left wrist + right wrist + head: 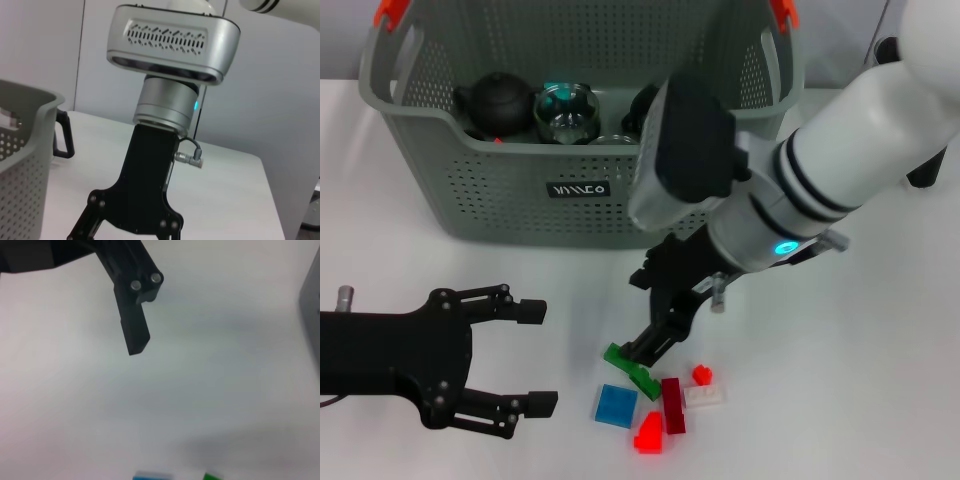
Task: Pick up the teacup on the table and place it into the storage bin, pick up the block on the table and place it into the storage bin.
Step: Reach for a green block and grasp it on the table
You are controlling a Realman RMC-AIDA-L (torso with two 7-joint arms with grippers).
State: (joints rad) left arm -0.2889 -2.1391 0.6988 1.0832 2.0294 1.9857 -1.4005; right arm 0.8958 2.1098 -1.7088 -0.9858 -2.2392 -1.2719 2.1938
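Up at the back of the white table point(880, 350) stands the storage bin point(500, 195), the biggest thing in sight, and it holds a dark teapot point(495, 103), a glass teacup point(563, 112) beside it, and another dark thing half hidden behind the right arm. Next in size, the right arm reaches down just in front of the bin, and its right gripper point(655, 350) hangs right over the green block point(632, 368), fingers close at the block; they have not closed on it. The left gripper point(532, 355) hangs above the table's front left, its two fingers spread wide and holding nothing. Smallest are the blocks, six in a loose cluster near the front: one green, one blue point(616, 405), one dark red point(673, 404), one white point(704, 395), and two bright red point(649, 433).
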